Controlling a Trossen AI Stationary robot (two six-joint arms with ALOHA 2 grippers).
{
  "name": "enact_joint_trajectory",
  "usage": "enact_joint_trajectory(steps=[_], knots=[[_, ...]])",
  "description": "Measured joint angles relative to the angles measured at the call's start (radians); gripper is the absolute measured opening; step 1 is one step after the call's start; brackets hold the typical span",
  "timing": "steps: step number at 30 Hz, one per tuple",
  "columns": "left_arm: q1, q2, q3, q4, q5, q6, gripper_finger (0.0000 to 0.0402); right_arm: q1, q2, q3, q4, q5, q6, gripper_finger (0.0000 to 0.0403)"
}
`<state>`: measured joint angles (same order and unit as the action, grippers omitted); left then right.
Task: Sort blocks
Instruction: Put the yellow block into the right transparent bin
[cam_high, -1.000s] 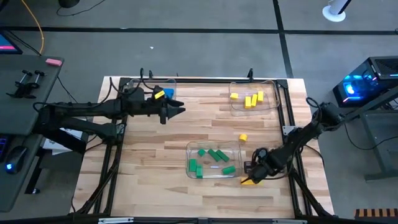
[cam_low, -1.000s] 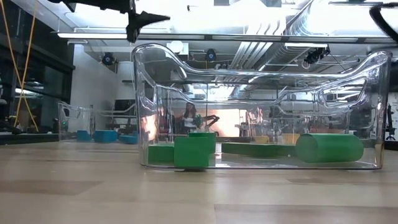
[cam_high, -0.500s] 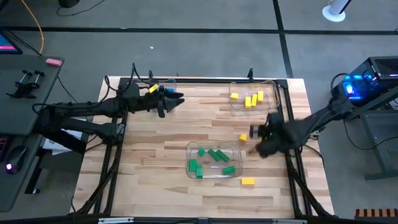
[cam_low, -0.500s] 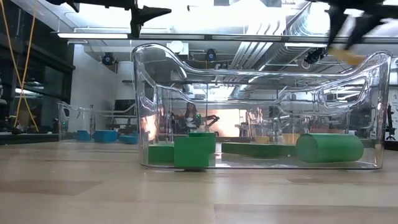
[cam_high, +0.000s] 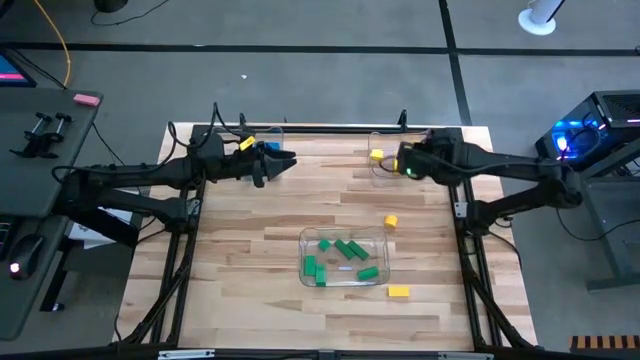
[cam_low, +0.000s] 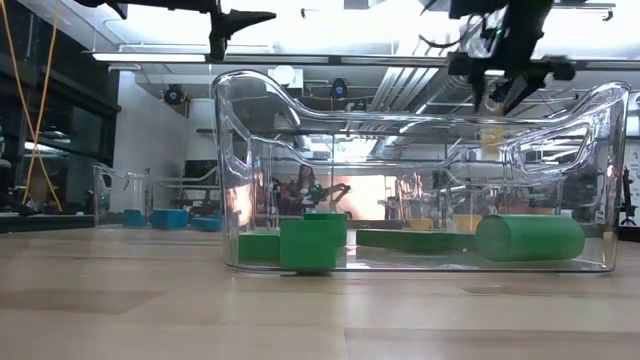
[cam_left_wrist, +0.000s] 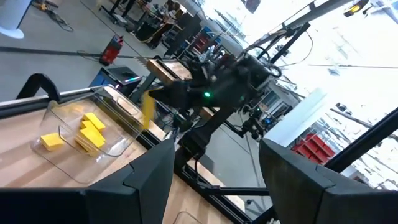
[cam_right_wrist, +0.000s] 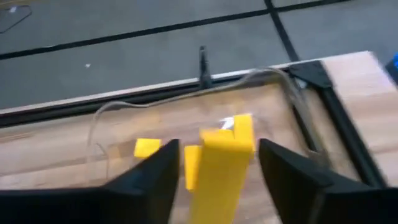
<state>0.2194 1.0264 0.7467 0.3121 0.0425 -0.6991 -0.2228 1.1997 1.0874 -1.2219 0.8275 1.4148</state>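
My right gripper (cam_high: 398, 161) hangs open over the clear tray of yellow blocks (cam_right_wrist: 261, 73) at the table's far right. A yellow bar block (cam_right_wrist: 221, 158) drops between and below its fingers and shows as a yellow streak (cam_low: 492, 135) in the low view. My left gripper (cam_high: 287, 160) stands open and empty, pointing level, high over the far left of the table. Two more yellow blocks (cam_high: 391, 221) (cam_high: 398, 292) lie on the bare wood. Green blocks (cam_high: 345, 250) lie flat in the near clear tray (cam_high: 304, 240).
Under my left arm at the far left stands a clear tray with blue blocks (cam_high: 268, 150). A black frame (cam_high: 330, 127) runs along the table's far edge and down both sides. Bare wood lies between the three trays.
My right gripper has risen from the near right, beside the near yellow block, and swung toward the far edge until it hangs over the yellow tray. It carried a yellow block and has let it go; the block now falls below the fingers.
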Motion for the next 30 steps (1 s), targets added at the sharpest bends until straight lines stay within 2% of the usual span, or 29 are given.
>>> enact_joint_trajectory(steps=[4, 7, 11, 14, 20, 25, 30], knots=[[-0.005, 0.0, 0.0, 0.0, 0.0, -0.014, 0.022, -0.089, 0.001, -0.017, 0.168, -0.092, -0.195, 0.0286], [-0.016, 0.0, 0.0, -0.001, 0.0, -0.015, 0.022, -0.105, -0.001, -0.018, 0.256, -0.158, -0.348, 0.0312], [-0.031, 0.0, 0.0, -0.002, 0.0, -0.014, 0.022, -0.057, -0.014, 0.007, 0.303, -0.251, -0.571, 0.0319], [-0.034, 0.0, 0.0, -0.013, 0.0, 0.001, 0.022, 0.009, -0.04, 0.017, 0.268, -0.368, -0.697, 0.032], [-0.037, 0.0, 0.0, -0.054, 0.0, 0.002, 0.022, 0.111, -0.049, -0.035, 0.06, -0.613, -0.74, 0.032], [-0.037, 0.0, 0.0, -0.065, -0.001, 0.002, 0.022, 0.127, -0.042, -0.191, 0.177, -0.789, -0.795, 0.0321], [-0.037, 0.0, 0.0, -0.063, -0.001, -0.006, 0.022, 0.125, 0.002, -0.307, 0.351, -0.82, -0.833, 0.0321]])
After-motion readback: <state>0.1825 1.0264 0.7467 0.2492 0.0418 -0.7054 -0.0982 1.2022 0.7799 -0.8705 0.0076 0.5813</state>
